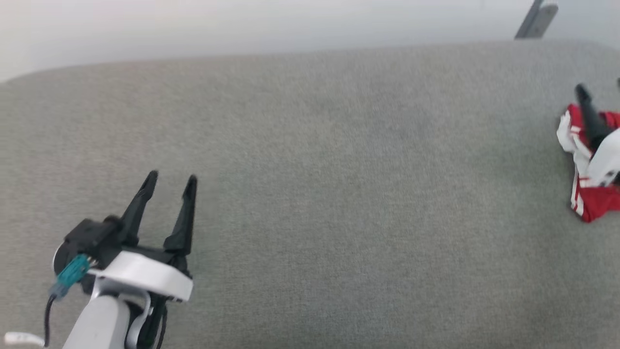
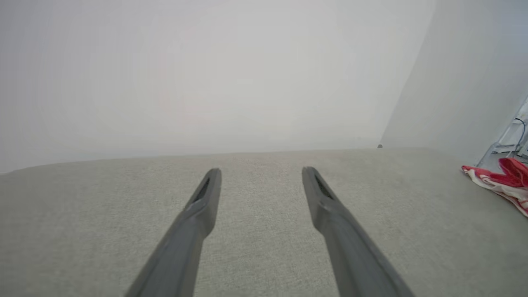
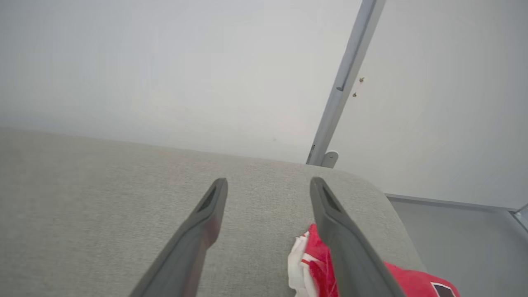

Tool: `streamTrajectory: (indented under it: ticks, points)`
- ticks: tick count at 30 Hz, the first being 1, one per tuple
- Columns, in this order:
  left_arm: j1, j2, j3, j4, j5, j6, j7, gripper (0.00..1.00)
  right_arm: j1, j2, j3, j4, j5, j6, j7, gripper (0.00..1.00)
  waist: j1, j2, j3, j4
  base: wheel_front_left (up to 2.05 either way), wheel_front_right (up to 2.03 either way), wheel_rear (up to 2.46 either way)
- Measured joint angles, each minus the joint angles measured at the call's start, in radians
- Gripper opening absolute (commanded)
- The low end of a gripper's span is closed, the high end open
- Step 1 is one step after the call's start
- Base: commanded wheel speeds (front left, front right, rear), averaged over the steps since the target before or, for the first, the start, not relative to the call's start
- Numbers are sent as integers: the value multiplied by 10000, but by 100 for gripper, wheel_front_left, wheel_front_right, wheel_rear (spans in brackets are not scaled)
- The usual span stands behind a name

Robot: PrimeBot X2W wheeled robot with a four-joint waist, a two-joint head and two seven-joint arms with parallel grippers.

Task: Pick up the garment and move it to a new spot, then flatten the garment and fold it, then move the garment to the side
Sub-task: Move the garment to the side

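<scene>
Head view has the left gripper at the lower left, jaws spread wide with nothing between them, poised over the grey fabric surface. Way over at the right edge lies the garment, a crumpled red-and-white heap near the surface's rounded corner. Right wrist view shows the right gripper just as wide apart and gripping nothing, one finger crossing above the bunched cloth, contact impossible to call.

Garment at right end of the padded surface, under right hand; left hand well apart
</scene>
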Motion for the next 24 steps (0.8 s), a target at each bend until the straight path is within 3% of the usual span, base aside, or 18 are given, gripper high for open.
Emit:
streamTrajectory:
  ticks: [10, 24]
  points:
    - [1591, -309, 1599, -224, 81, 0, -2, 100, 2237, 441, -368, -1304, 140, -2, -1145, 100, 0, 0, -1330, 329, 0, 0, 0]
    - [3187, -750, 2738, -606, 562, 0, -2, 100, 5488, 1329, -2604, -3676, -1045, -25, -1271, 100, 0, 0, -2250, 442, 0, 0, 0]
